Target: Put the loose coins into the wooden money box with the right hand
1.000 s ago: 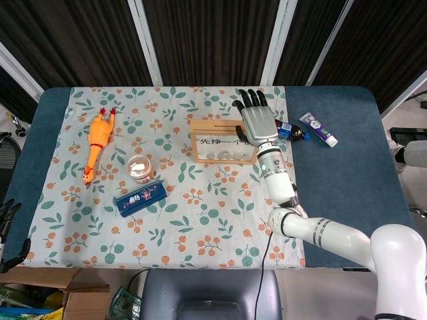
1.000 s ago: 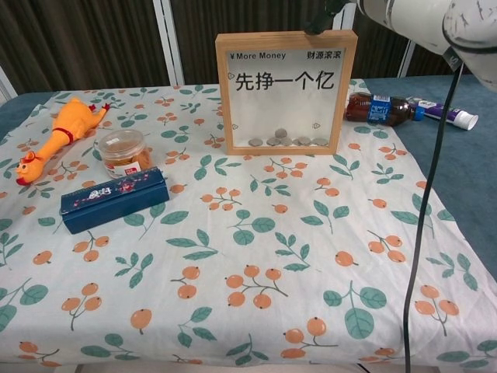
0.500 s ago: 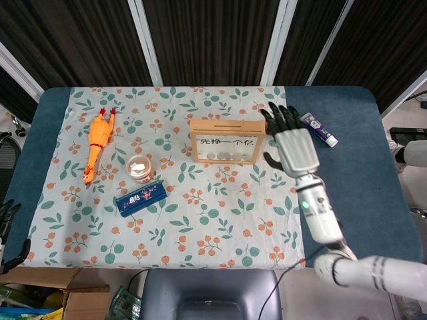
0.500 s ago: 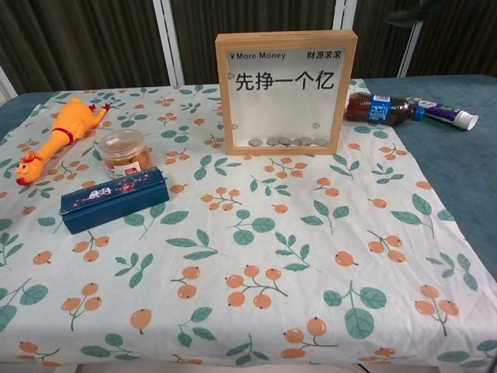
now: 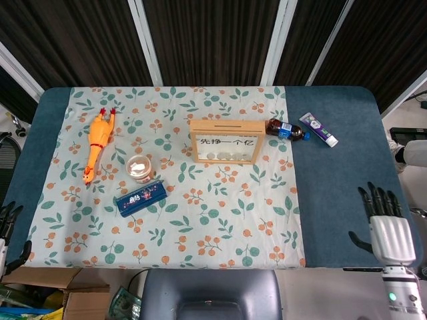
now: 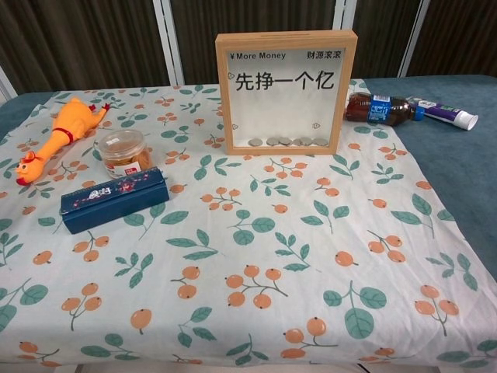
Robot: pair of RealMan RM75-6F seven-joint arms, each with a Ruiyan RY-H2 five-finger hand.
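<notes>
- The wooden money box (image 5: 223,140) stands upright near the middle of the floral tablecloth (image 5: 200,220), its clear front facing the robot and a slot in its top edge.
- A row of coins (image 6: 283,141) lies along the bottom inside the box, behind the clear pane; I see no loose coins on the cloth.
- The right hand (image 5: 385,223) is at the table's near right corner, over the bare blue table (image 5: 347,180); the box lies well apart from it, at about 10 o'clock in the head view.
- Its fingers (image 5: 377,198) are straight and spread, pointing to 12 o'clock, with the thumb out toward 9 o'clock; it holds nothing and touches nothing I can make out.
- The left hand (image 5: 8,227) shows only in part at the left frame edge, over the table's near left corner at about 8 o'clock from the box; a few dark fingertips (image 5: 7,213) stand apart and hold nothing.
- Neither hand shows in the chest view.
- A dark drink bottle (image 5: 287,129) lies on its side just beside the box's right end, at 3 o'clock, and a toothpaste tube (image 5: 317,129) lies just beyond it.
- At 8 o'clock from the box stands a small clear jar (image 5: 139,167), with a blue pencil case (image 5: 139,197) near it on the robot's side.
- A rubber chicken (image 5: 97,144) lies at 9 o'clock, well apart from the box.
</notes>
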